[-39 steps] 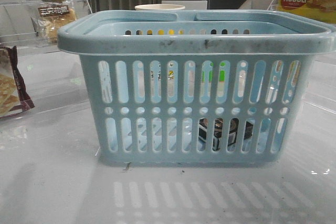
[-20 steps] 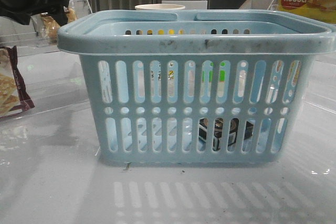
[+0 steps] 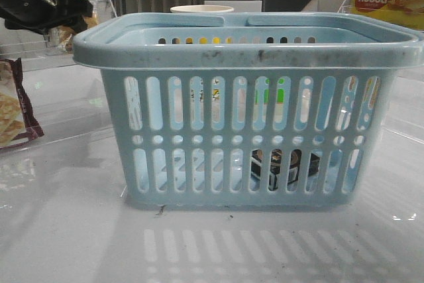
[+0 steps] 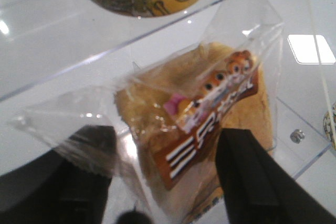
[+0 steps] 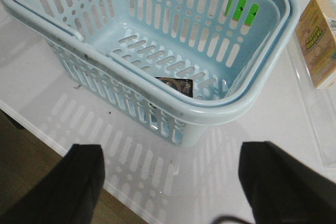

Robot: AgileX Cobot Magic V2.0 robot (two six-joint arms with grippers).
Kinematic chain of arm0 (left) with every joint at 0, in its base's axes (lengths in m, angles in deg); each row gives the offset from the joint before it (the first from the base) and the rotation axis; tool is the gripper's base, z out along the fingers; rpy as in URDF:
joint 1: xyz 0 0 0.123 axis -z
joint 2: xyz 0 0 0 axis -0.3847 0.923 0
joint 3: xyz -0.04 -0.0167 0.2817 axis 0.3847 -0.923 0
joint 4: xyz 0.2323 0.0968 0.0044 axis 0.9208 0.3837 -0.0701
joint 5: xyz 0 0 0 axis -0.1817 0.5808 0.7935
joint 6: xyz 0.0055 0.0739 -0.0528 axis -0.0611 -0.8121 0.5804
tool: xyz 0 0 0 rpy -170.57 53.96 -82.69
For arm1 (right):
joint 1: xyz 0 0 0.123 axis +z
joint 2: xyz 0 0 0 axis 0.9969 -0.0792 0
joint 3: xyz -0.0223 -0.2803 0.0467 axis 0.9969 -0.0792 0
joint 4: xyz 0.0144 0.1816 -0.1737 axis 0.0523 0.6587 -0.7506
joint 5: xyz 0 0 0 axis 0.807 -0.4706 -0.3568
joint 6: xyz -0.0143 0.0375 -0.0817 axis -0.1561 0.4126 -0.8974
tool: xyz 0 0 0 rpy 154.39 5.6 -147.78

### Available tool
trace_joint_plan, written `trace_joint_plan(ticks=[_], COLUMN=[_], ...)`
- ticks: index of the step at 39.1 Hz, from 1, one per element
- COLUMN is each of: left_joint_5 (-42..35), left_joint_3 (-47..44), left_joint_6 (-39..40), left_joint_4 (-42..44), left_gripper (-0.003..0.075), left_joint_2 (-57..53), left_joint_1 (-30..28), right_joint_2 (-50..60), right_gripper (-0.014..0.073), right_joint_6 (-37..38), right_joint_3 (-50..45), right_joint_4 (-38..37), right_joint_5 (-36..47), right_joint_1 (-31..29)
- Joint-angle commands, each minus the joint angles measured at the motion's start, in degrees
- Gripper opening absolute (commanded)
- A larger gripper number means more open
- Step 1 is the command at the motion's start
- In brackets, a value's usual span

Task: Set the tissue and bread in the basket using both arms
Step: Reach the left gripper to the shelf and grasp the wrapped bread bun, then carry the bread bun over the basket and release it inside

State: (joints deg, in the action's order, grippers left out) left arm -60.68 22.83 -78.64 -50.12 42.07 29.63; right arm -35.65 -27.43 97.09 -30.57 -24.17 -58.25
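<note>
Now the left gripper (image 4: 163,182) is spread wide, its dark fingers (image 4: 252,177) either side of the bread (image 4: 199,129), not yet clenched; closing squarely across the crinkly bag should avoid slipping; the right gripper (image 5: 170,182) hangs released above the basket (image 5: 252,98), the tissue (image 5: 176,86) already lying inside below it.

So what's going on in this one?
The tissue already lies on the floor of the basket. The left pincer is open around the bagged bread on a clear shelf far left, not yet closed on it. The right pincer hangs open and empty above the basket's near side.
</note>
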Motion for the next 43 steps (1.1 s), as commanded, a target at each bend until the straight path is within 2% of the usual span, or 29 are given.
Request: trace_joint_plan(ticks=[1, 6, 10, 19, 33, 43], left_joint_5=[-5.2, -4.58, -3.5, 0.37, 11.85, 25.65], left_joint_3=[2.17, 2.17, 2.17, 2.17, 2.17, 2.17], left_joint_6=[0.57, 0.57, 0.57, 0.57, 0.33, -9.02], left_joint_4=[-0.43, -0.43, -0.43, -0.43, -0.19, -0.19], left_gripper=[0.0323, 0.0172, 0.0089, 0.0091, 0.0091, 0.0091], left_joint_2=[-3.25, -3.37, -4.51, -8.06, -18.95, -29.53], left_joint_1=[-0.23, -0.23, -0.23, 0.13, 2.3, 8.71], right_joint_2=[0.15, 0.15, 0.15, 0.15, 0.15, 0.15], right_gripper=[0.0625, 0.0625, 0.0625, 0.0625, 0.0625, 0.0625], right_joint_6=[-0.25, -0.25, -0.25, -0.25, -0.25, -0.25], right_joint_3=[1.54, 1.54, 1.54, 1.54, 1.54, 1.54], right_joint_4=[-0.57, -0.57, -0.57, -0.57, -0.57, -0.57], right_joint_5=[4.0, 4.0, 4.0, 4.0, 4.0, 4.0], right_joint_1=[-0.1, -0.1, -0.1, -0.1, -0.1, -0.1])
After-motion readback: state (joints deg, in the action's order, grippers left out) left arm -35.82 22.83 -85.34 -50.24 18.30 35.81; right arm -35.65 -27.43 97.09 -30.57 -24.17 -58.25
